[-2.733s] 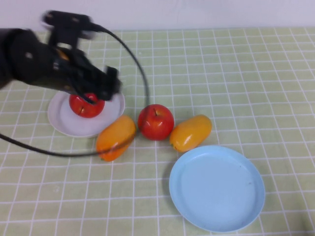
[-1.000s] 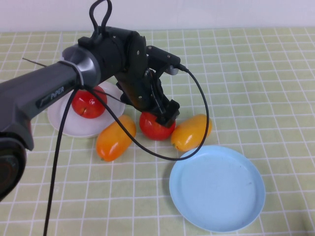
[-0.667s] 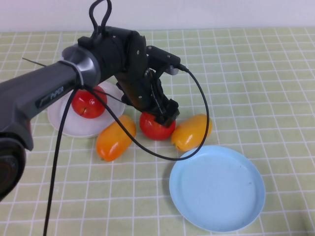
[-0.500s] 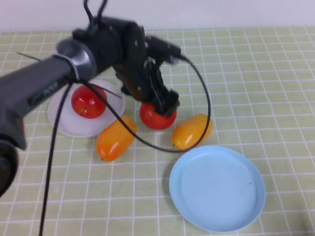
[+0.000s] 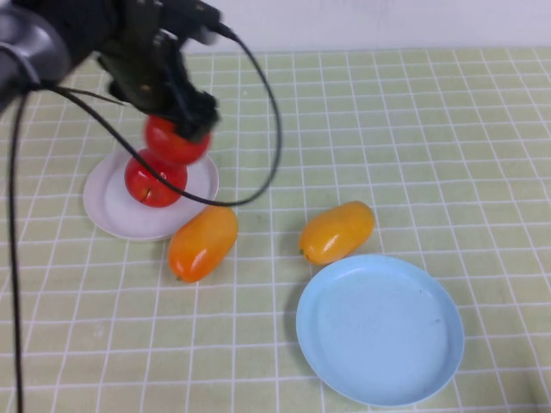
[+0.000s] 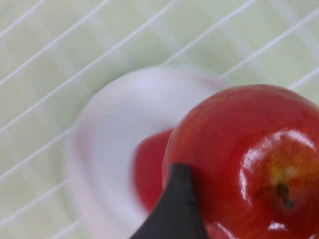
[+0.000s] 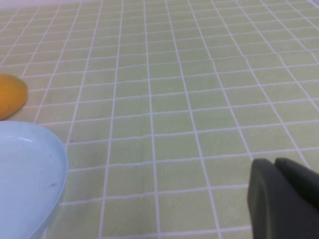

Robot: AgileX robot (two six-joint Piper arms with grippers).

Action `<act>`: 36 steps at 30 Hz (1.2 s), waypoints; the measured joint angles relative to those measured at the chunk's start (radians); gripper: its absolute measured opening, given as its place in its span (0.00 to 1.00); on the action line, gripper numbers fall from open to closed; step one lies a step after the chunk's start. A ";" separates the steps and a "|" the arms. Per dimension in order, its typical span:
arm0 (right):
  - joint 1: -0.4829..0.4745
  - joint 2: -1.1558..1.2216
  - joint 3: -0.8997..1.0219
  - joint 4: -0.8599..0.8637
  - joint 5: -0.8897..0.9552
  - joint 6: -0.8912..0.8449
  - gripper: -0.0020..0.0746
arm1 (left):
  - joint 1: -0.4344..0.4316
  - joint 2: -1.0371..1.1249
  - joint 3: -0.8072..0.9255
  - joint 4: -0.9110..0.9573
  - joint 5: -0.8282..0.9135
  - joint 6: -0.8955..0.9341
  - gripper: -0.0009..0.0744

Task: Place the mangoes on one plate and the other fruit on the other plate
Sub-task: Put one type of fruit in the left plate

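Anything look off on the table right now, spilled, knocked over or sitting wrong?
Nothing stands out. The left gripper holds one apple above the white plate, where the other apple sits. Both mangoes lie on the cloth; the blue plate is bare. The right gripper is parked, shut.

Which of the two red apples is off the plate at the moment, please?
The upper apple, shut in the jaws of the left gripper above the white plate; the other apple lies on that plate. The right gripper stays shut, away by the blue plate.
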 joint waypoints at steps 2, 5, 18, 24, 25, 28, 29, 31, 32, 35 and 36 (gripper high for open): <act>0.000 0.000 0.000 0.000 0.000 0.000 0.00 | 0.026 -0.027 0.000 0.015 0.033 0.000 0.75; 0.000 0.000 0.000 0.000 0.000 0.000 0.00 | 0.062 -0.088 0.000 0.040 0.095 0.000 0.75; 0.000 0.000 0.000 0.000 0.000 0.000 0.00 | 0.229 -0.082 -0.001 -0.009 0.159 -0.146 0.74; 0.000 0.000 0.000 0.000 0.000 0.000 0.00 | 0.229 0.010 -0.001 -0.035 0.159 -0.153 0.74; 0.000 0.000 0.000 0.000 0.000 0.000 0.00 | 0.229 0.021 -0.001 -0.036 0.157 -0.153 0.74; 0.000 0.000 0.000 0.000 0.000 0.000 0.00 | 0.229 0.067 -0.001 -0.037 0.155 -0.154 0.74; 0.000 0.000 0.000 0.000 0.000 0.000 0.00 | 0.229 0.078 -0.001 -0.037 0.155 -0.156 0.74; 0.000 0.000 0.000 0.000 0.000 0.000 0.00 | 0.229 0.103 -0.001 -0.037 0.153 -0.158 0.74; 0.000 0.000 0.000 0.000 0.000 0.000 0.00 | 0.229 0.113 -0.001 -0.037 0.153 -0.160 0.74; 0.000 0.000 0.000 0.000 0.000 0.000 0.00 | 0.231 0.129 -0.001 -0.058 0.141 -0.168 0.74; 0.000 0.000 0.000 0.000 0.000 0.000 0.00 | 0.231 0.133 -0.001 -0.071 0.133 -0.168 0.74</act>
